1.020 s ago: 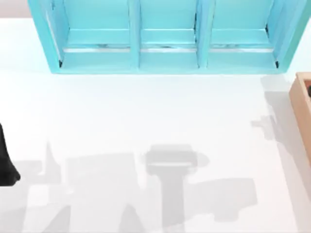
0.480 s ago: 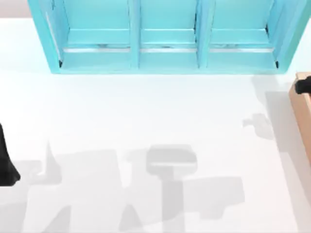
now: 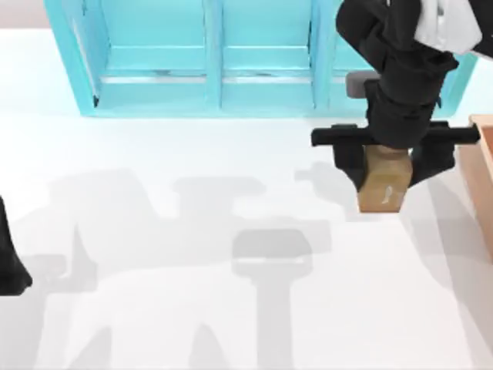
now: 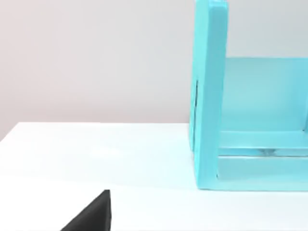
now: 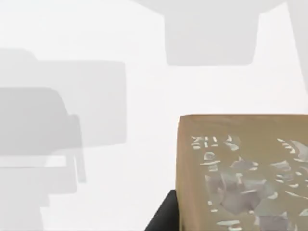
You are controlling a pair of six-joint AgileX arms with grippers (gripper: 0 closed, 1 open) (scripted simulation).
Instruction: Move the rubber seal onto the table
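The rubber seal (image 3: 383,183), a small tan-brown block with a pale mark on its face, hangs above the white table (image 3: 192,177) at the right, in front of the shelf unit. My right gripper (image 3: 385,166) is shut on it from above, black fingers (image 3: 348,160) on both sides. In the right wrist view the rubber seal (image 5: 240,173) sits close, its pale patterned face showing, with the table (image 5: 120,29) below. My left arm (image 3: 9,262) is parked at the left edge of the table.
A turquoise shelf unit (image 3: 262,85) with three compartments runs along the back. The edge of an orange-tan wooden box (image 3: 484,177) stands at the far right. The shelf unit's side wall (image 4: 209,96) shows in the left wrist view.
My right arm has swung in from the right, carrying the rubber seal leftward from the wooden box to over the table. The left arm has stayed still.
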